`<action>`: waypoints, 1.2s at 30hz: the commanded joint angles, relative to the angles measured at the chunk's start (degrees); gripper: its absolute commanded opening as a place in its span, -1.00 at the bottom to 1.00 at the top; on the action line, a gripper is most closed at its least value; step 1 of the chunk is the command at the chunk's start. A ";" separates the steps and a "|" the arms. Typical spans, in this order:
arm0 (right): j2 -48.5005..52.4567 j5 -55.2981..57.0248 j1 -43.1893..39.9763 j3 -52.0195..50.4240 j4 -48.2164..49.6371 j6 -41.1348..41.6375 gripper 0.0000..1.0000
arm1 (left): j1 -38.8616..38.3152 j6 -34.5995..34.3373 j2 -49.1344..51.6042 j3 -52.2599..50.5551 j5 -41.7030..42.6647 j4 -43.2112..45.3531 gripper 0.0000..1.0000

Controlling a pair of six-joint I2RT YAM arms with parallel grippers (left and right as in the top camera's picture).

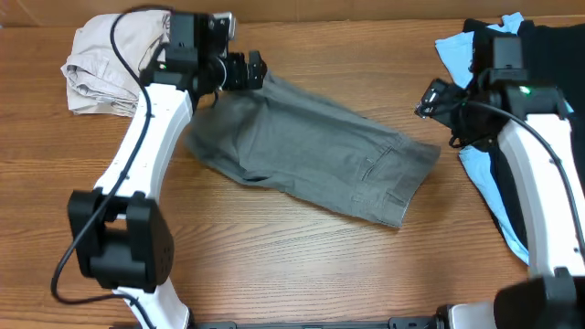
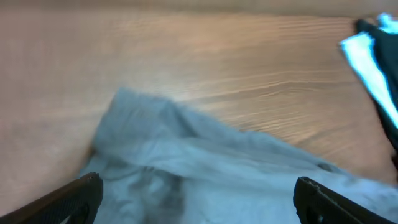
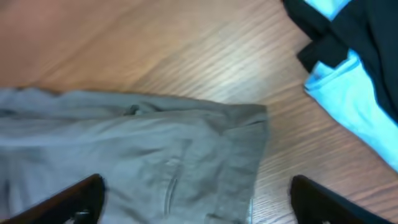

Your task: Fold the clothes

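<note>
**A:** What does the tabletop [image 1: 274, 265] look like?

**B:** Brown wood grain, with a broad bare stretch along its near side.

**A:** And what lies on it?

**B:** The grey shorts [image 1: 311, 151] are spread flat near the middle, set on a slant (welt pocket facing up). Beyond their leg end sits a crumpled beige garment [image 1: 101, 68]. Beyond their waistband end, across a strip of bare wood, lies a light-blue garment [image 1: 455, 51] with a black garment [image 1: 553, 55] overlapping it.

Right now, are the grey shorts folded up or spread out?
Mostly spread out, not folded up: the grey shorts lie long across the table, pocket showing. One end rumpled near the left gripper.
</note>
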 commanded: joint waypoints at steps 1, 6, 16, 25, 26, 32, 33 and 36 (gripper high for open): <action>1.18 -2.86 2.56 -0.85 0.44 -2.73 0.77 | -3.21 11.56 -1.16 1.40 1.62 -1.46 1.00; 5.51 -4.57 7.52 -6.19 5.07 -1.27 0.20 | -8.37 17.90 4.15 0.98 1.22 -2.12 0.74; 13.86 -5.16 10.10 -11.72 17.46 0.61 -0.71 | -11.15 16.94 14.47 0.98 -2.01 5.09 -0.92; 18.01 -3.80 8.37 -11.85 22.86 2.27 -0.73 | -11.10 13.77 17.38 0.98 -12.04 13.09 -0.92; 18.43 -3.82 8.15 -11.85 23.06 2.27 -0.72 | -11.08 13.77 17.38 0.98 -14.10 13.75 -0.92; 22.51 -0.79 6.43 -11.85 23.96 3.52 -0.72 | -10.29 13.79 17.38 0.98 -23.74 18.27 -0.92; 23.04 -0.70 6.14 -11.85 24.33 3.54 -0.72 | -10.01 13.77 17.38 0.98 -24.22 18.62 -0.92; 23.82 -0.39 5.22 -11.85 25.00 3.54 -0.72 | -8.94 13.66 17.38 0.98 -24.35 18.64 -0.92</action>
